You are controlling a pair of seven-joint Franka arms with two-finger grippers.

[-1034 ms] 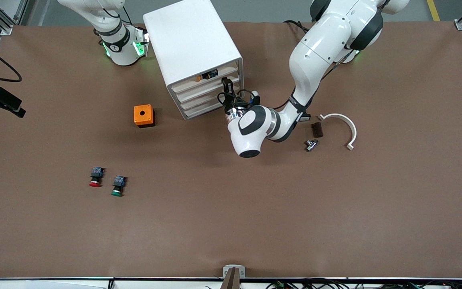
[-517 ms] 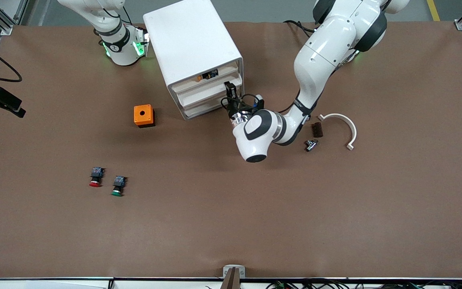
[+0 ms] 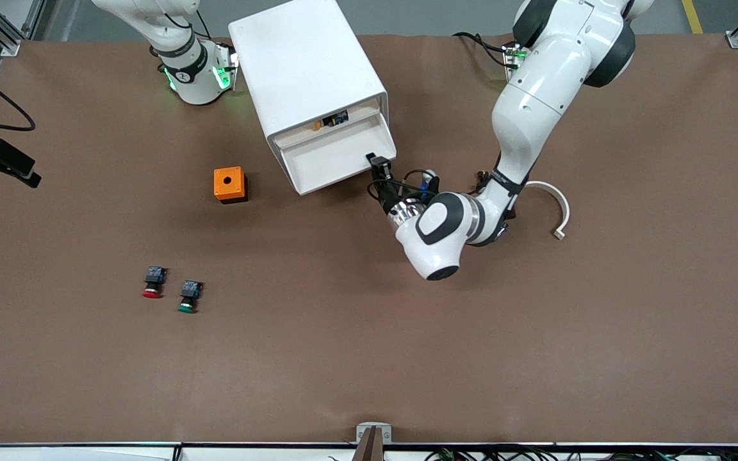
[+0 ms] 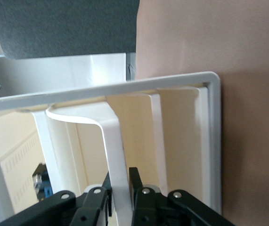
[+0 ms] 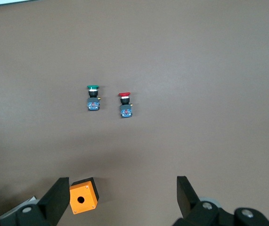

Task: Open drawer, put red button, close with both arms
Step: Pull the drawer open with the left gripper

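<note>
The white cabinet (image 3: 305, 64) stands near the robots' side of the table. Its second drawer (image 3: 337, 160) is pulled well out and its tray looks empty. My left gripper (image 3: 377, 161) is at the drawer's front corner toward the left arm's end. In the left wrist view it (image 4: 121, 181) is shut on the drawer's white handle strip (image 4: 115, 150). The red button (image 3: 152, 283) lies on the table nearer the front camera, beside the green one (image 3: 188, 296). My right gripper (image 5: 120, 188) is open and empty, high over the table, with the red button (image 5: 125, 104) in its view.
An orange box with a hole (image 3: 229, 184) sits beside the cabinet toward the right arm's end, also in the right wrist view (image 5: 83, 195). A white curved piece (image 3: 551, 198) lies by the left arm. The top drawer shows an orange and black item (image 3: 330, 120).
My left gripper has drawn back toward the front camera, still shut on the handle, and the second drawer has slid out with it. The buttons and orange box have not moved.
</note>
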